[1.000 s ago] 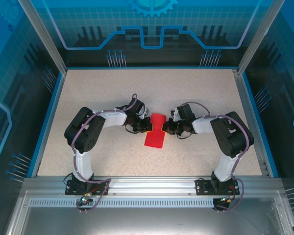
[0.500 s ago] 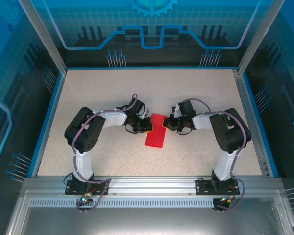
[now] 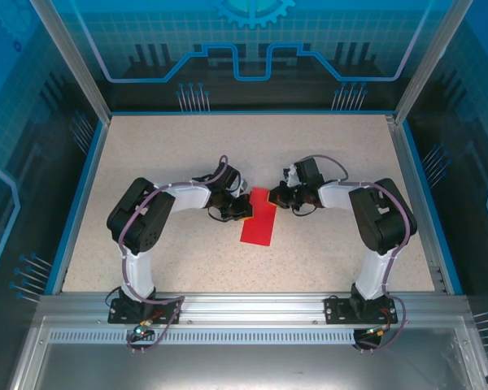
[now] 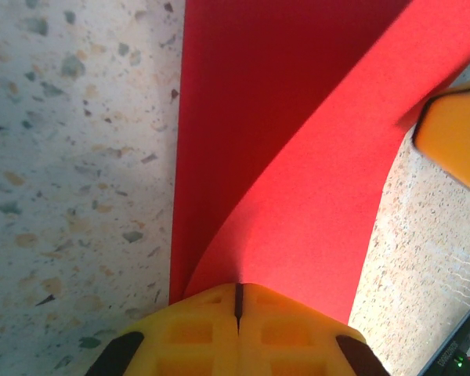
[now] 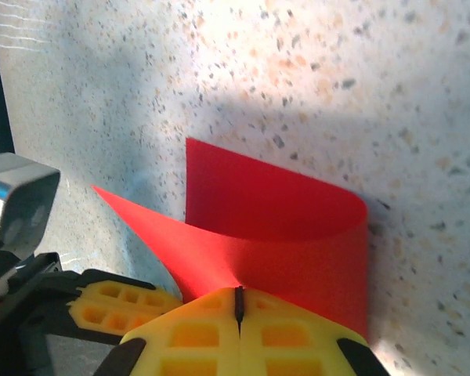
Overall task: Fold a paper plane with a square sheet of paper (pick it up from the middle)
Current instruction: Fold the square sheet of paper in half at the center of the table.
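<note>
Bent inward low over the worktop (image 3: 163, 154), with left hand (image 3: 242, 210) and right hand (image 3: 278, 197) each pinched shut on the square sheet of paper (image 3: 259, 226) between

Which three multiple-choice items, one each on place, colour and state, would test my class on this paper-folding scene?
1. Where is the sheet of paper?
A. On the table, between the left hand and the right hand
B. In the far left corner
C. On the metal rail by the arm bases

2. What colour is the sheet?
A. Blue
B. Red
C. White

3. What state is the right hand in?
A. Wide open
B. Shut on the sheet's edge
C. Shut on nothing

Answers:
1 A: the top view shows it lying between both hands.
2 B: it is bright red in every view.
3 B: in the right wrist view, its yellow fingers meet on the curled edge.
</note>
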